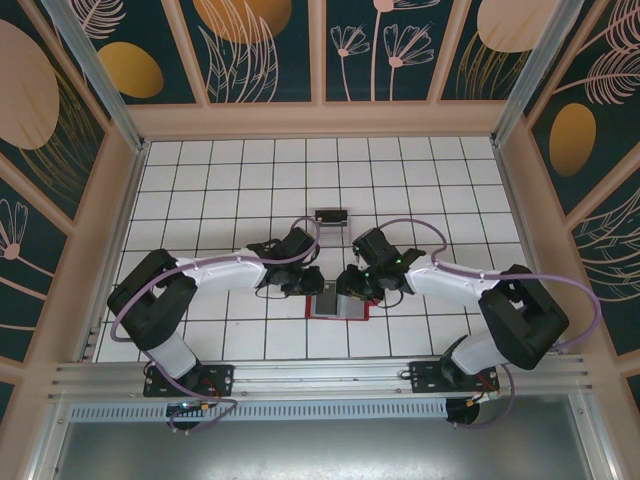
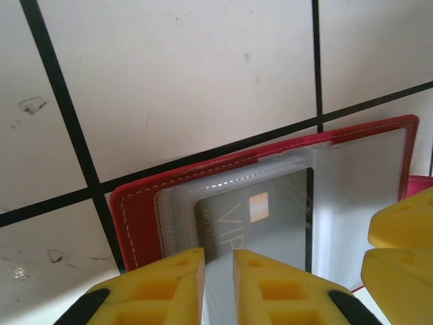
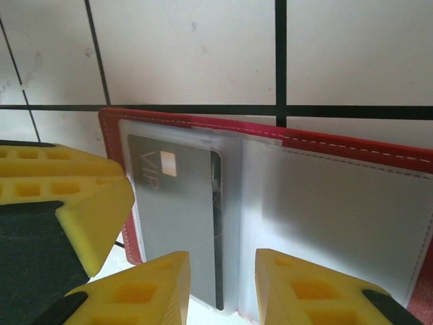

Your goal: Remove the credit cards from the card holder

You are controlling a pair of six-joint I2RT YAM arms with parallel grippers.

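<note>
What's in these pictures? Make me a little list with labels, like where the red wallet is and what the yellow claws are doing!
Card holder: red, lying open on the white tiled table
Card: grey VIP card with a gold chip, inside a clear pocket
Left gripper: fingers nearly together over that pocket; grip unclear
Right gripper: open, over the card's edge
</note>
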